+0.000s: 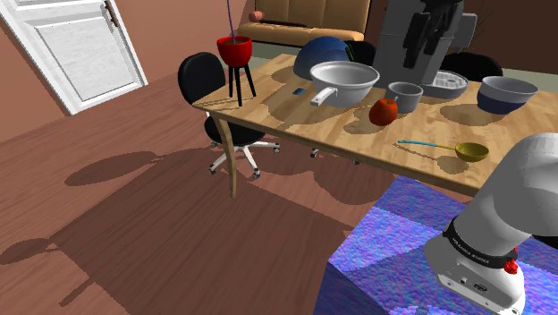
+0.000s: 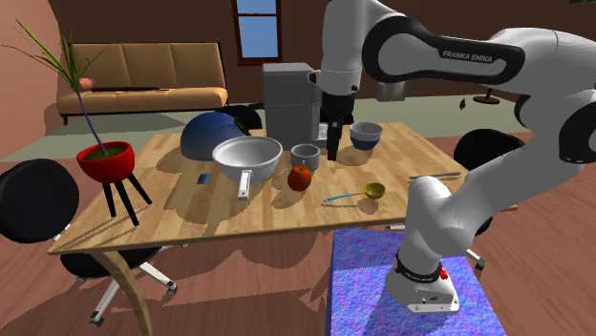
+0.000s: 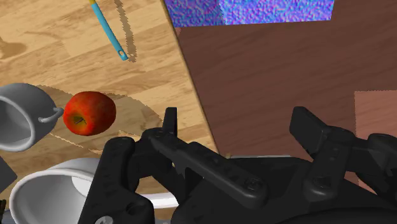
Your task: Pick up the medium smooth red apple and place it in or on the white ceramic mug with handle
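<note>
Black hand (image 3: pixel 236 119), fingers apart and empty, red apple (image 3: pixel 90 112) on table (image 3: pixel 44 44) just beside empty grey mug (image 3: pixel 18 119)

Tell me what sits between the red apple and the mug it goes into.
Nothing visible does. The apple lies right beside the grey mug, on its handle side, and no object separates them.

Apple (image 1: pixel 384 111) on tabletop (image 1: pixel 358 139), just beside mug (image 1: pixel 405 96); pan (image 1: pixel 340 85) to shoulder view's left of both; ladle (image 1: pixel 456 149) nearer stand (image 1: pixel 384 259).
</note>
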You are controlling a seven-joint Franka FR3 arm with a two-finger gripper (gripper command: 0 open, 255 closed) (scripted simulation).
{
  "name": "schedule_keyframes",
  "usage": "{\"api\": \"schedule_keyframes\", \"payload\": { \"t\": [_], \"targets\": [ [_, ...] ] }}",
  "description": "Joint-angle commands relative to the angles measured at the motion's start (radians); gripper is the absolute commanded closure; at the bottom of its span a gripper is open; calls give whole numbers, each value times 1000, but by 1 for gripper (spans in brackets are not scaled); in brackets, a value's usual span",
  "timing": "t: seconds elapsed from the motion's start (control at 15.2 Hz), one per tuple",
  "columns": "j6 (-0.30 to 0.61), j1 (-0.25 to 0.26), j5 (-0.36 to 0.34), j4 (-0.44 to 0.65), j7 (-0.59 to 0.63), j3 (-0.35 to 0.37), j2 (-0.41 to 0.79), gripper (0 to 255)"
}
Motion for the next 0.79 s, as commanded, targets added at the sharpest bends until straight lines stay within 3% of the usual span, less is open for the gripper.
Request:
{"api": "schedule_keyframes", "payload": {
  "t": [0.0,0.73],
  "targets": [
    [0,0,0,0,0,0,0,0],
    [291,-125,-15,-20,116,-143,243,0]
  ]
}}
